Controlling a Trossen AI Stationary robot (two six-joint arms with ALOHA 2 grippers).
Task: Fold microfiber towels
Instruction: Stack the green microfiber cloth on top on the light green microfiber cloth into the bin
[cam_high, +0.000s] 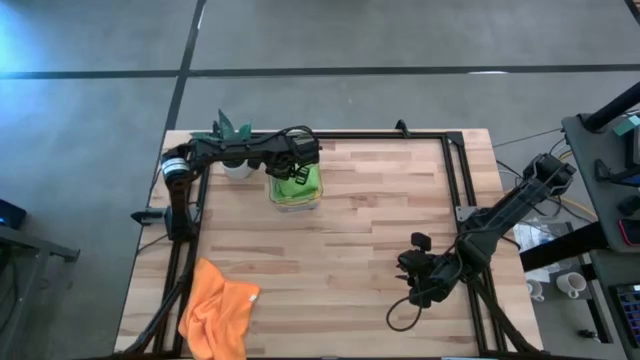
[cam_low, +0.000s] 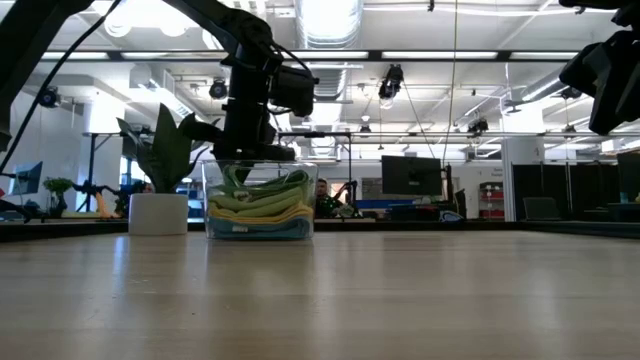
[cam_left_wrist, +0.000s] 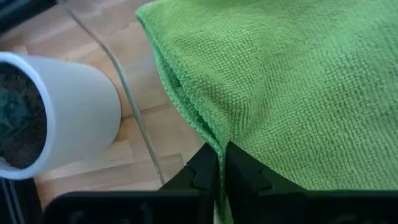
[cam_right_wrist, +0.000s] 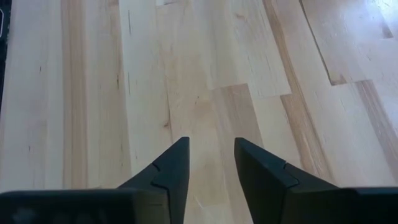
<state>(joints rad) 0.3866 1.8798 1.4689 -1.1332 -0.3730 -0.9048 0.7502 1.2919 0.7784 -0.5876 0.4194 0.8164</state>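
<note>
The left gripper (cam_high: 292, 172) is reaching down into the clear plastic bin (cam_high: 296, 203) at the far side of the table (cam_high: 350, 240), its fingers pressed together and pinching a fold of the lime green towel (cam_left_wrist: 292, 81) that is lying directly beneath and in front of them. Below that towel, the low view is showing more cloths stacked in the bin (cam_low: 258, 205), yellowish ones over a blue one at the bottom. Just beside the gripper a white pot with a small plant (cam_left_wrist: 43, 112) is standing outside the bin wall. Far from this gripper, near the table's front left corner, an orange towel (cam_high: 218, 308) is lying crumpled and unfolded. Judging by this, the work is looking well along, with only the orange towel waiting to be folded. The right gripper (cam_right_wrist: 210, 163) is hovering with its fingers spread over bare wood at the front right, holding nothing.
</note>
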